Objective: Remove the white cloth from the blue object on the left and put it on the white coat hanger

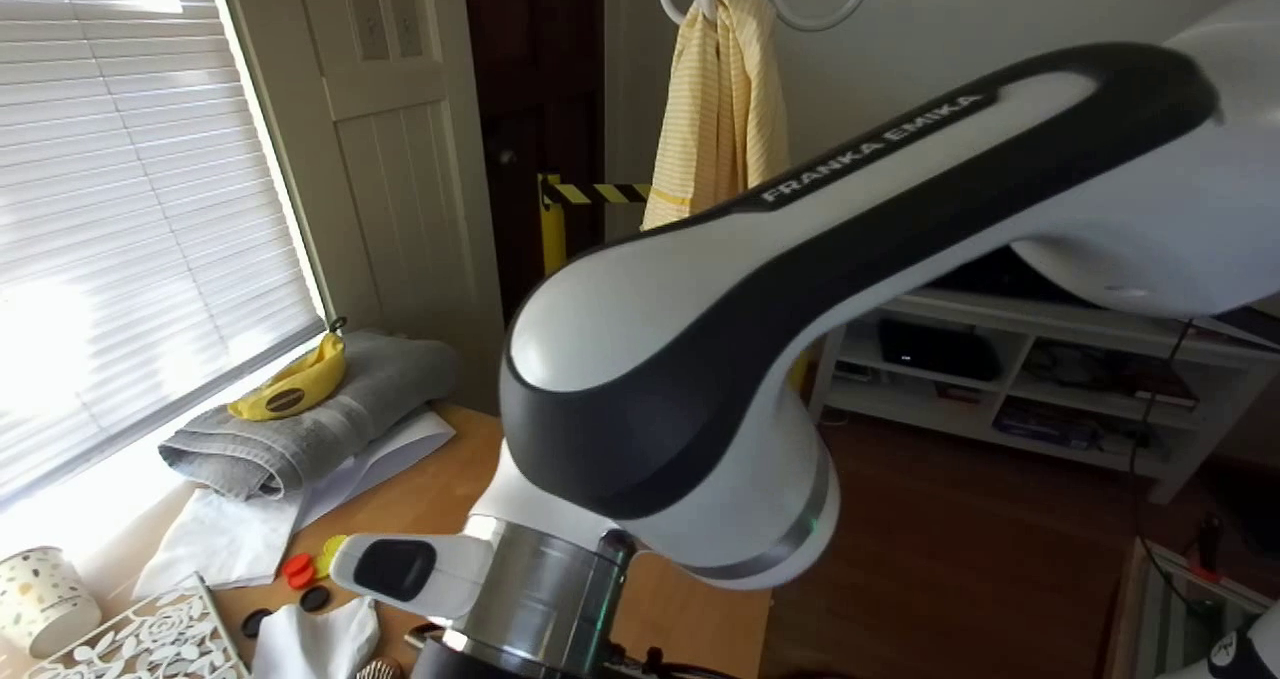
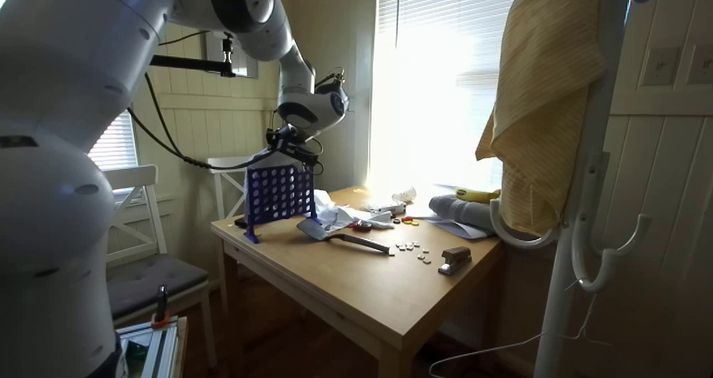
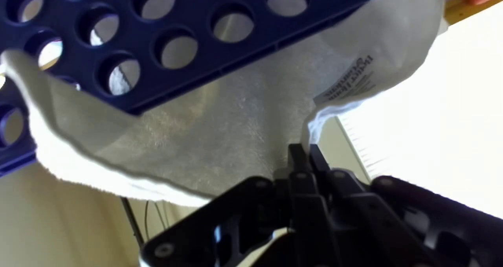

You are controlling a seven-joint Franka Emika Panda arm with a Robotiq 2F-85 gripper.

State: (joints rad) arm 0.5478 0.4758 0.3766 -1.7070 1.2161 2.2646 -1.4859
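The blue perforated board stands upright on the table's far end. It fills the top left of the wrist view. The white cloth spreads along the board's edge in the wrist view, with one corner over the board and a printed label at the other end. In an exterior view the cloth shows at the board's top. My gripper is shut on the cloth's edge; it shows above the board in an exterior view. The white coat hanger stands right of the table, with hooks also in view.
A yellow cloth hangs on the coat hanger. On the table lie a spatula, a stapler, small white pieces, a crumpled white cloth and a grey towel with a yellow banana pouch.
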